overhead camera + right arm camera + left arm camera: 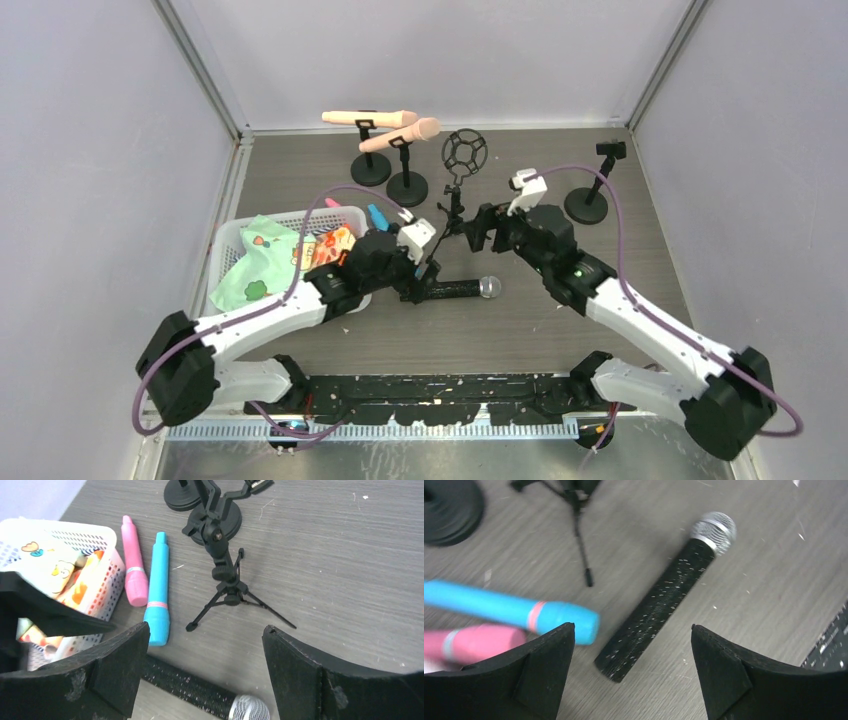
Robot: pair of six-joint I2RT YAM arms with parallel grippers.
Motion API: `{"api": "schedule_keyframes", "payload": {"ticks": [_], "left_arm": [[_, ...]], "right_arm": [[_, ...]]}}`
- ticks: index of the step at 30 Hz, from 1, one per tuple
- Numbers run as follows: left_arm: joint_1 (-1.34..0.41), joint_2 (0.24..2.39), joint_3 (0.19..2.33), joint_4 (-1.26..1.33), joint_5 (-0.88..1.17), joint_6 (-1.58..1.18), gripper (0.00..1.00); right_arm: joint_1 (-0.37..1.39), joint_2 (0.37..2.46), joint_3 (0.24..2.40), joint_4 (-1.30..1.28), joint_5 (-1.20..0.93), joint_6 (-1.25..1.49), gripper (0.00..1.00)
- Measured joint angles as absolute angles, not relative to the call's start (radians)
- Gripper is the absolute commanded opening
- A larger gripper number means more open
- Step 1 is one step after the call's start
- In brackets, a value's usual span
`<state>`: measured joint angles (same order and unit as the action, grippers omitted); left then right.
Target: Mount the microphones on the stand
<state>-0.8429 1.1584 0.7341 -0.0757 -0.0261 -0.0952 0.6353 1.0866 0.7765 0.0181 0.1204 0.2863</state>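
The black microphone (462, 289) lies flat on the counter (520, 340) between our two arms. Its silver head points to the right. Our left end effector (633, 630) hangs just above the handle end, with its fingers spread wide and nothing in them. Our right end effector (206, 630) is spread wide and empty too, near the little tripod stand (226, 580). Two peach microphones (368, 118) sit on stands at the back. The blue microphone (158, 592) and the pink microphone (133, 562) lie side by side next to the basket (240, 235).

We think the job now is to pick up the black microphone. To do it well, we should turn the wrist so the fingers go across the handle, one on each side. We should grab nearer the middle than the very end, or it may tip. The handle is round, so it may roll. We should come straight down and squeeze slowly. The empty stand (597, 180) at the back right looks like a good home for it.
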Motion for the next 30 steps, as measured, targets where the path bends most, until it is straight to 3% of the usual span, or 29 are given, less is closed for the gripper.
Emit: {"api": "schedule_keyframes", "payload": {"ticks": [12,26,30], "left_arm": [[-0.884,1.497,0.758,0.044,0.241,0.107,0.85],[-0.897,1.658,0.854,0.035,0.272,0.222,0.71],[-0.905,1.675,0.855,0.028,0.27,0.228,0.62]], "right_arm": [[0.635,0.744,0.73,-0.194,0.19,0.33,0.88],[0.635,0.727,0.748,-0.271,0.229,0.301,0.87],[0.635,0.734,0.773,-0.276,0.239,0.295,0.88]]}}
